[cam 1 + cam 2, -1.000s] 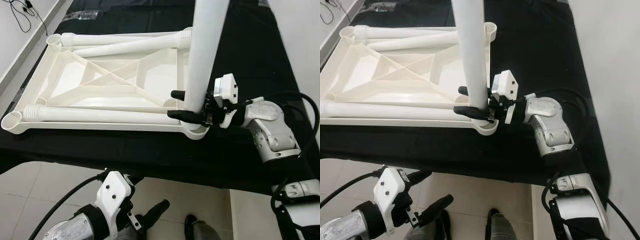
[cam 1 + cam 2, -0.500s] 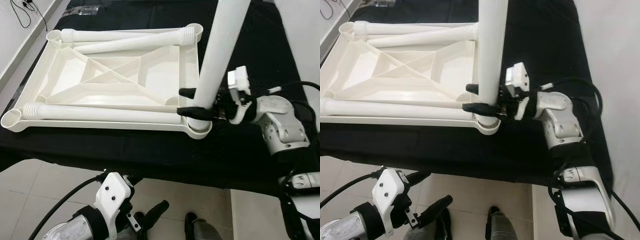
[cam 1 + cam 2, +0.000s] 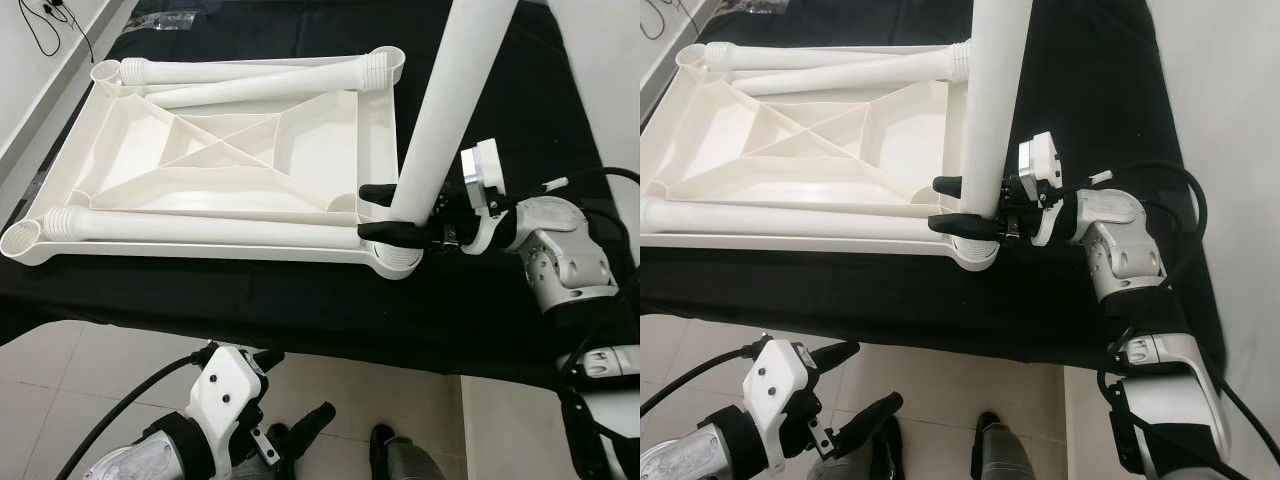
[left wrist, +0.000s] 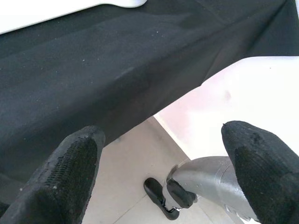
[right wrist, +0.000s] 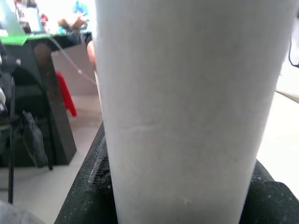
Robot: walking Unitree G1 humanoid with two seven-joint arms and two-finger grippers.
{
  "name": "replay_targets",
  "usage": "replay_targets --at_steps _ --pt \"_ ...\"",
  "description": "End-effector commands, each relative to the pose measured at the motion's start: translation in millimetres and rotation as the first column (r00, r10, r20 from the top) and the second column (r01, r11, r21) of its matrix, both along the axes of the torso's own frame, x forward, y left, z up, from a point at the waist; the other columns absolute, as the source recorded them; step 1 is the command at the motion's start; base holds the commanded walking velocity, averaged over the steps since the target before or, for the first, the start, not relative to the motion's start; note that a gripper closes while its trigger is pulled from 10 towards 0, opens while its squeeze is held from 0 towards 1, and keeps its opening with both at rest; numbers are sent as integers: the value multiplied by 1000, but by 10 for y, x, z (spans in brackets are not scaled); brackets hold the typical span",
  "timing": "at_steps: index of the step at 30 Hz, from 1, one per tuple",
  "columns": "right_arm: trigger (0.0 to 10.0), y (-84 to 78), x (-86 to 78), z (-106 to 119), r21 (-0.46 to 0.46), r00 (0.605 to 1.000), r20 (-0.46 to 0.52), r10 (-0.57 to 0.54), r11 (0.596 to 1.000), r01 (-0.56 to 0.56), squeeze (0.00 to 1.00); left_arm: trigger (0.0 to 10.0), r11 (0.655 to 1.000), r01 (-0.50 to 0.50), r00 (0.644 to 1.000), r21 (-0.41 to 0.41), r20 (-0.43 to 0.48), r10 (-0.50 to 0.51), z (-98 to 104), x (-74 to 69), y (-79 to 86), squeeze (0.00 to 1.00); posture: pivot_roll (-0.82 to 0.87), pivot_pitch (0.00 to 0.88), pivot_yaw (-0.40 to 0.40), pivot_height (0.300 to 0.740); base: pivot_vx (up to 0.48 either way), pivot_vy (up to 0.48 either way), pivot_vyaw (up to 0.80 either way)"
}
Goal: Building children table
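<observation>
A black cloth-covered counter (image 3: 300, 300) stretches away from me, its near edge dropping to pale floor tiles (image 3: 90, 370), with open dark cloth on the right side beyond my arm. On it lies the white plastic children's tabletop (image 3: 230, 150), upside down, a shallow rectangle with raised ribs crossing in an X and round sockets at its corners. Its near long edge sits close to the counter's near edge; its left side runs near a white wall.

Three smooth white plastic tube legs lie flat inside the tray: one (image 3: 200, 230) along the near rim, ribbed at its left end, and two (image 3: 250, 80) along the far rim.

A fourth white plastic tube leg (image 3: 440, 120) stands nearly upright at the tabletop's near right corner socket (image 3: 400, 262), leaning slightly to the right, its foot at the socket's mouth. My right gripper (image 3: 385, 212) has its two long black fingers clamped on either side of this leg just above the socket; in the right wrist view the smooth matte tube (image 5: 187, 116) sits between the textured finger pads.

My left gripper (image 4: 159, 163) is at about counter height, just off the near edge over the floor, fingers spread wide and holding nothing.
</observation>
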State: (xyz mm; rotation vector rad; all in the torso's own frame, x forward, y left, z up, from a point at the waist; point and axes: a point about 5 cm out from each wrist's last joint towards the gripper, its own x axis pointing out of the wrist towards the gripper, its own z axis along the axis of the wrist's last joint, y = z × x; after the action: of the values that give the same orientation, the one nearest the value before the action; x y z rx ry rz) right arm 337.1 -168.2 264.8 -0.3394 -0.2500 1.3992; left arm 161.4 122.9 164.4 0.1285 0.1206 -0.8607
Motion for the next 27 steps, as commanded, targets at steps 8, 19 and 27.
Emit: replay_targets --at_steps 8,19,27 --pt "10000 139 -116 -339 -254 975 -127 185 944 -212 0 10000 1000 5 1000 16 -22 -4 -33 -42 24 0 126 377 59 740 0 0 0" --pt "10000 204 -26 -213 -161 972 -146 183 965 -205 0 10000 1000 0 1000 18 -16 1 -28 -36 22 0 123 384 50 740 0 0 0" --pt "10000 151 19 -264 -44 988 -154 1 999 -8 0 10000 1000 -2 1000 15 -10 2 -33 -13 2 0 98 381 39 740 0 0 0"
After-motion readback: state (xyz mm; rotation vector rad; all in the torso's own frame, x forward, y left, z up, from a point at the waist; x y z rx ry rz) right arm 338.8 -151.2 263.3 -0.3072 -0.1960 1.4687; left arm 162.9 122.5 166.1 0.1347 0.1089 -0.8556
